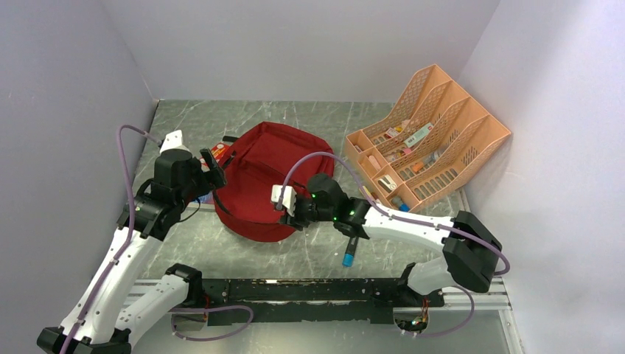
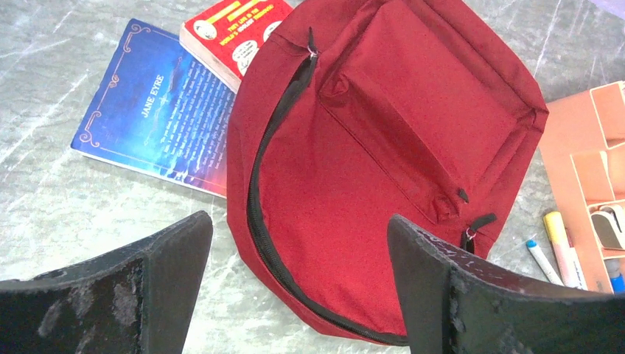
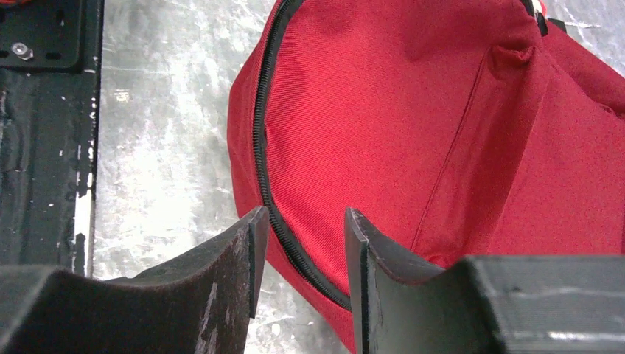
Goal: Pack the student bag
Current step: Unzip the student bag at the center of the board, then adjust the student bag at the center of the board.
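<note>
Left gripper (image 2: 298, 223): fingers spread wide above student bag (image 1: 269, 181).
Right gripper (image 3: 305, 215): fingers part-spread astride zipper (image 3: 259, 125).
Bag's left: blue book (image 2: 158, 110), red book (image 2: 228, 33).
Bag's right: peach organiser (image 1: 427, 140).

the light in your top view is soft and even, falling from above, with only faint shadows under the arms and along the near edge of the bag (image 1: 265, 184). in your right wrist view the table (image 3: 158, 147) glares almost white beside the red cloth. the weave is crisp there, and the book (image 2: 158, 114) title reads sharp on the left wrist. the dark fingers (image 2: 110, 295) at the bottom edge look soft and grainy.
</note>
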Motion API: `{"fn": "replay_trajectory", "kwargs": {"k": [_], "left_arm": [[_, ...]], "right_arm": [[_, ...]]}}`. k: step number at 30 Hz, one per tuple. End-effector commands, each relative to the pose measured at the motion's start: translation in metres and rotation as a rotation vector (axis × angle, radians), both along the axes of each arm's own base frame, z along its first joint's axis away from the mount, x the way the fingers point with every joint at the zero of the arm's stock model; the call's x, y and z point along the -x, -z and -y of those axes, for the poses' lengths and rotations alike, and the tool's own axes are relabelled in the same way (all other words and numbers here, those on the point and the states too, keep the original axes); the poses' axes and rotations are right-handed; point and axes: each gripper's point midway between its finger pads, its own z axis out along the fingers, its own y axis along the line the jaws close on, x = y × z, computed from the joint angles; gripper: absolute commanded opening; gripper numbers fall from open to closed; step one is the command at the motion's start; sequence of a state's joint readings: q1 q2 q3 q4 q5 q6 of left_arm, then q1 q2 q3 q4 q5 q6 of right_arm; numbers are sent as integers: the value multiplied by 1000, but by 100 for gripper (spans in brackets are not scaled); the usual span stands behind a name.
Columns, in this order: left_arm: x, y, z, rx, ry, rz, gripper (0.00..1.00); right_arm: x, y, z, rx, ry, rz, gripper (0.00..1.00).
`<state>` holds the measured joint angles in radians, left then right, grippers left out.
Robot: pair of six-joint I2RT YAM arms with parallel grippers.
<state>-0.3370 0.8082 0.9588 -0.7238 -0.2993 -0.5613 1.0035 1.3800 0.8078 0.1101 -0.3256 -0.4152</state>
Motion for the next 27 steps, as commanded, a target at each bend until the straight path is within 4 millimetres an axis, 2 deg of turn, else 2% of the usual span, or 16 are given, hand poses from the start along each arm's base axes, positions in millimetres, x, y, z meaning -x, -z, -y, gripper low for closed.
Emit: {"fn": "replay_trajectory", "kwargs": {"k": [1,5,16,27], "left_arm": [[0,-2,1,10,17,19,92],[-1,-5,0,-2,22,26,92],[1,0,2,1,33,19,91],[1,5,3,4,39,13,91]], "right_arm": [[-6,-6,-15,-10,-54,71,45],[-8,5,-20,23,-72,54,44],[-12,19,-32,59,-92,31,42],[13,24,-34,63,-195,-60,42]]}}
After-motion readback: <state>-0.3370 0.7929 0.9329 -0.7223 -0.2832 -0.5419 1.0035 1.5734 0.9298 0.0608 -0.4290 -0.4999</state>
